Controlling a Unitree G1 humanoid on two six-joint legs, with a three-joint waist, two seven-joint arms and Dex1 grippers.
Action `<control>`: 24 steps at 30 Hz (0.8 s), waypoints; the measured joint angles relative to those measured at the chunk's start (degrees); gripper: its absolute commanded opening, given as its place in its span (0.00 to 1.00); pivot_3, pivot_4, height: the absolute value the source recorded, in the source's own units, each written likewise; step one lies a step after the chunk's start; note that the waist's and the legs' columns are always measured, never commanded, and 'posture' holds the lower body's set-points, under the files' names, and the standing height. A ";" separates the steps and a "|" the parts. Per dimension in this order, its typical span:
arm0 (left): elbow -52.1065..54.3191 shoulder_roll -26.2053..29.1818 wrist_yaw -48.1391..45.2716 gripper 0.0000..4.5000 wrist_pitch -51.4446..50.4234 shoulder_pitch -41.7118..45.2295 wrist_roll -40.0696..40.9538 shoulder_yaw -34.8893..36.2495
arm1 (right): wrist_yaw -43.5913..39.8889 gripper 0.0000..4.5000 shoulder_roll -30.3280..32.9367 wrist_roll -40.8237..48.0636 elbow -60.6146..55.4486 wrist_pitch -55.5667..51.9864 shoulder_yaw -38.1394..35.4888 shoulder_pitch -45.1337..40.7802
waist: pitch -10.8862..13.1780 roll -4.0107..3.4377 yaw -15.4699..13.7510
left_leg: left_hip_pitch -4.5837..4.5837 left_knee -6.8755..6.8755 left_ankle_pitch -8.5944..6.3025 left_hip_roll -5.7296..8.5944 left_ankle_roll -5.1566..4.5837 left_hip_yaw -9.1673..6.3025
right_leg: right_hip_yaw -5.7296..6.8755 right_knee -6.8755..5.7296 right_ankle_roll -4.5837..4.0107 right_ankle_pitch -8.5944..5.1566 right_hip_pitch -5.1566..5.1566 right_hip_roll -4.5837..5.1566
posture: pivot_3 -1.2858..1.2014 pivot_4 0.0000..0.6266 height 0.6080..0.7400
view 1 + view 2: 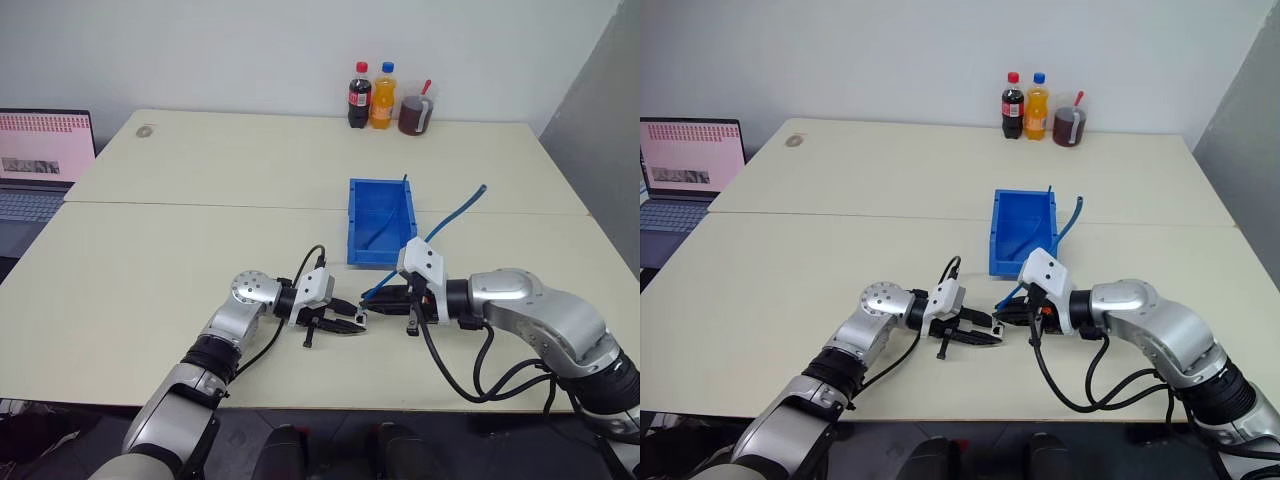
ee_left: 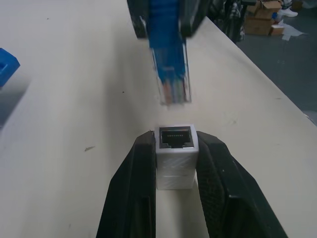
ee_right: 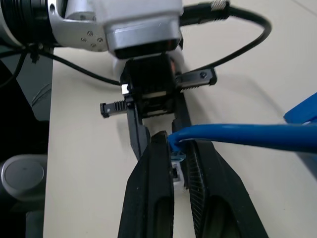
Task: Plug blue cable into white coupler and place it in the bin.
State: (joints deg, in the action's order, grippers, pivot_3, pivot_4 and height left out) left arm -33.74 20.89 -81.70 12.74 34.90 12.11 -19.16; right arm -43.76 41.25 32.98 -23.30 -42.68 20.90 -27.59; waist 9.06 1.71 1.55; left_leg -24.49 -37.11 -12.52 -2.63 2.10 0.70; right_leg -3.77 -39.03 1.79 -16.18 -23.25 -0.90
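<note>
My left gripper (image 1: 356,325) is shut on the white coupler (image 2: 176,157), a small boxy block whose dark socket faces the right gripper. Held in my right gripper (image 1: 372,299), which is shut on it, the clear plug (image 2: 171,74) of the blue cable (image 1: 452,212) points at the socket. A small gap separates plug and socket. From the right gripper the cable arcs up and back past the right wall of the bin (image 1: 354,222). The bright-blue bin stands just behind both grippers, near the table's middle.
Two drink bottles (image 1: 371,96) and a jug of dark liquid (image 1: 415,110) stand at the table's far edge. An open laptop (image 1: 40,160) sits off the left side. A small round object (image 1: 146,130) lies at the far left. Both grippers hover near the front edge.
</note>
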 measured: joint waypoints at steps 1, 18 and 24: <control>-0.28 -0.09 -0.02 0.18 0.41 0.07 -0.06 0.02 | -0.37 0.03 -0.21 -0.99 0.17 0.48 0.73 0.00 | 0.00 0.00 0.00 | 0.00 0.00 0.00 0.00 0.00 -0.01 | 0.01 0.00 0.00 0.00 0.00 0.00 | 0.52 0.24 1.00; 2.80 -0.21 1.09 0.18 -0.98 -2.27 -0.86 1.37 | -7.74 0.03 -2.03 -10.31 4.49 6.53 2.69 -0.24 | -0.03 0.00 0.02 | 0.07 0.00 0.00 0.00 0.00 -0.01 | 0.00 -0.01 -0.03 0.02 0.06 0.00 | 0.52 0.24 1.00; 3.25 -0.15 1.14 0.18 -1.49 -2.32 -1.01 1.45 | -8.96 0.03 -2.33 -11.16 6.37 6.39 2.24 -0.84 | -0.03 -0.01 0.04 | 0.07 0.01 0.00 0.00 0.00 0.00 | 0.00 -0.01 -0.04 0.02 0.06 -0.01 | 0.52 0.24 1.00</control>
State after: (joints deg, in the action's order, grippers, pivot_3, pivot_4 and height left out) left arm -30.49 20.74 -80.56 11.24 32.58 11.10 -17.71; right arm -52.73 38.93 21.82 -16.94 -36.29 23.14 -28.43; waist 9.04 1.71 1.59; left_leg -24.42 -37.10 -12.52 -2.64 2.11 0.70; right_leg -3.77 -39.04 1.75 -16.16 -23.19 -0.91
